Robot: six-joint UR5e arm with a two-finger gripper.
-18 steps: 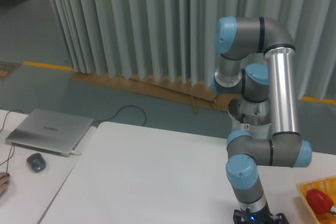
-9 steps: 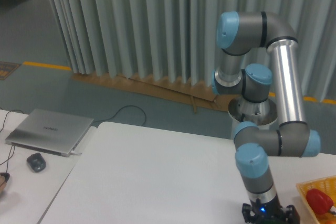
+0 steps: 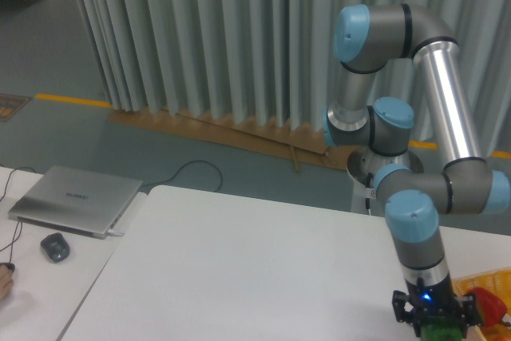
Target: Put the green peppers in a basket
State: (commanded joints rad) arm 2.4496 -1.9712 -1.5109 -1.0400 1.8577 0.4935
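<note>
At the bottom right of the camera view, my gripper (image 3: 435, 323) hangs straight down from the arm, its black fingers closed around a glossy green pepper (image 3: 440, 333). The frame's lower edge cuts off most of the pepper and the fingertips. Just to the right is the orange-yellow basket (image 3: 501, 277), of which only the far-left corner shows. A red pepper (image 3: 489, 307) lies inside it. The gripper is at the basket's left rim, close beside the red pepper.
A closed silver laptop (image 3: 73, 199) and a dark mouse (image 3: 54, 247) sit on a separate table at the left. The arm's base column (image 3: 383, 167) stands behind the white table (image 3: 239, 269). Grey curtains fill the background.
The arm has swung right and slightly up, carrying the gripper towards the basket. The green pepper now shows between its fingers at the frame's lower edge.
</note>
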